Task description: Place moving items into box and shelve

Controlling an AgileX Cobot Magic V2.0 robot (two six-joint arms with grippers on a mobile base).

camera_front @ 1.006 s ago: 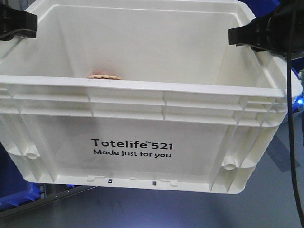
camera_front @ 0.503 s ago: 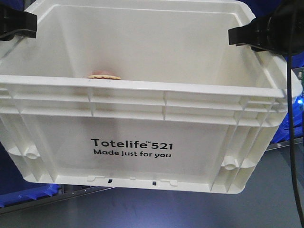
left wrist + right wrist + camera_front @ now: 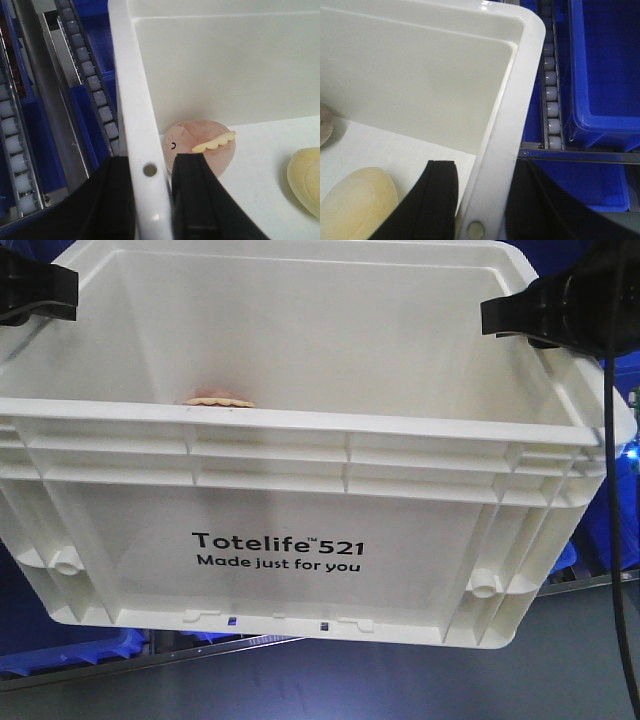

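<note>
My left pincer (image 3: 152, 167) is clamped on the left wall of the white box (image 3: 270, 490), with one finger inside and one outside. My right pincer (image 3: 482, 172) grips the opposite wall the same way. On the box floor, the pale tan bun (image 3: 355, 205) lies near my right inner finger. A pink round toy (image 3: 200, 147) sits against the wall by my left finger. Beyond the box are roller tracks (image 3: 95, 85) and blue bins (image 3: 605, 75).

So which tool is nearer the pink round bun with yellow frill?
Left. The left tool clamps the white plastic tote beside the bun; the right tool grips its opposite side.
</note>
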